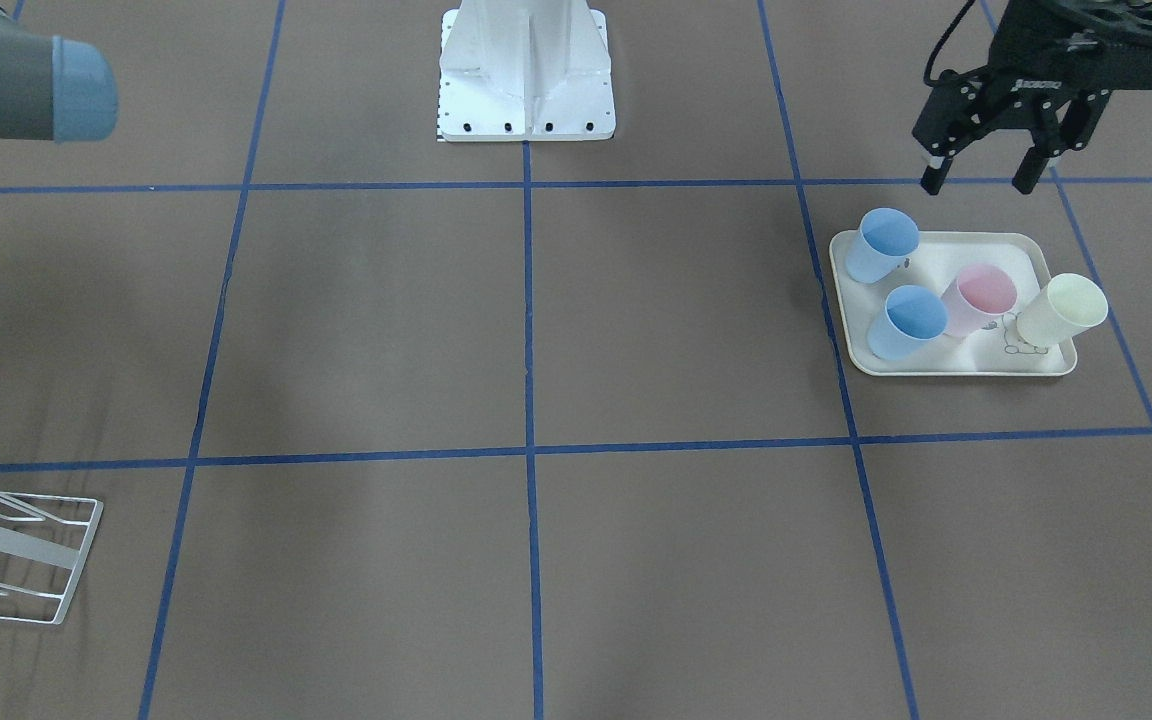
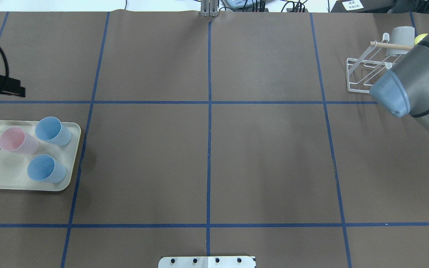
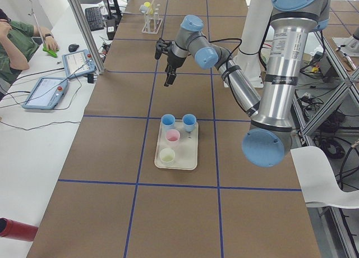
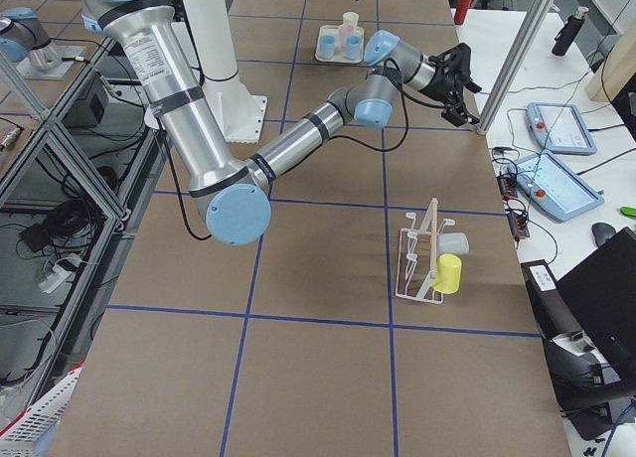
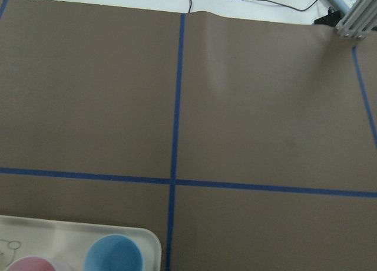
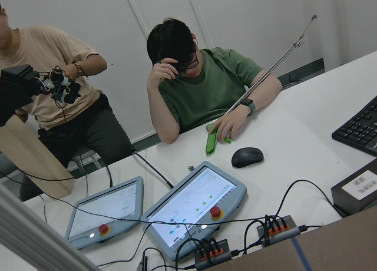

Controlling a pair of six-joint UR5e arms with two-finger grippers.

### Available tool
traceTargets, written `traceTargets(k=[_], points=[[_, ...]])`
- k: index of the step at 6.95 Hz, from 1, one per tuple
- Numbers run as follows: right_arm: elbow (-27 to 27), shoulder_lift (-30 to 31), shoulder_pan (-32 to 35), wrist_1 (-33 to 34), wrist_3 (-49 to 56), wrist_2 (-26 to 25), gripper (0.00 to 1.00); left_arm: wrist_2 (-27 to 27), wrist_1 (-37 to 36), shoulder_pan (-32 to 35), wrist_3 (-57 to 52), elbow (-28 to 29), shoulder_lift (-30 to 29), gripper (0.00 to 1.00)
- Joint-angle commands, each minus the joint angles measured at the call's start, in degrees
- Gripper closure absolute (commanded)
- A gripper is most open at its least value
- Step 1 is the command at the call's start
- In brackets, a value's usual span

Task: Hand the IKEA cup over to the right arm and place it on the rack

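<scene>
Several IKEA cups stand on a cream tray (image 1: pixel 956 368): two blue ones (image 1: pixel 886 245) (image 1: pixel 908 320), a pink one (image 1: pixel 981 300) and a pale green one (image 1: pixel 1061 312). My left gripper (image 1: pixel 981 172) hangs open and empty above the table, just beyond the tray on the robot's side. The left wrist view catches one blue cup (image 5: pixel 113 254) and the tray's corner (image 5: pixel 144 238). The white wire rack (image 2: pixel 356 80) stands at the far right and bears a grey cup (image 4: pixel 454 243) and a yellow cup (image 4: pixel 449 274). My right gripper (image 4: pixel 459 79) reaches past the table's edge; it is open.
The robot's white base plate (image 1: pixel 526 100) sits at mid-table on the robot's side. Two people sit at a white side table (image 6: pixel 294 147) with teach pendants (image 6: pixel 194 209), a keyboard and a mouse. An aluminium post (image 4: pixel 512 60) stands close to the right gripper.
</scene>
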State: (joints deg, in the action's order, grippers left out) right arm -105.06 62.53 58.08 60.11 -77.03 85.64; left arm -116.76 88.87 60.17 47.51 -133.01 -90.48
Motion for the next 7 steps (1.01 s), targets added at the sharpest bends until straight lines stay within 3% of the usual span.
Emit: traceTargets(k=[1,2,4,6,7], points=[[-3.9,-0.9,-6.1,1.1,-7.8,0.1,0.0,-6.3,-4.4,8.4,-18.9,2.7,6.2,0.0],[-4.2,-1.8,-8.5,1.1,-11.5,0.0,0.0,-8.8,-8.8,12.2,-26.6,6.3,4.5,0.0],[-4.1,-4.8,-14.0,1.0,-17.4,-0.2,0.0,-14.4,-9.0,16.0,-34.0,16.9,2.1,0.0],[-4.0,-7.3,-17.9,0.5,-22.6,-0.4,0.0,-16.7,-7.1,16.4,-34.5,25.9,-1.1,0.0],[-3.9,-8.8,-18.8,0.4,-24.4,-0.4,0.0,-16.7,-2.8,16.4,-34.5,30.5,-1.1,0.0]])
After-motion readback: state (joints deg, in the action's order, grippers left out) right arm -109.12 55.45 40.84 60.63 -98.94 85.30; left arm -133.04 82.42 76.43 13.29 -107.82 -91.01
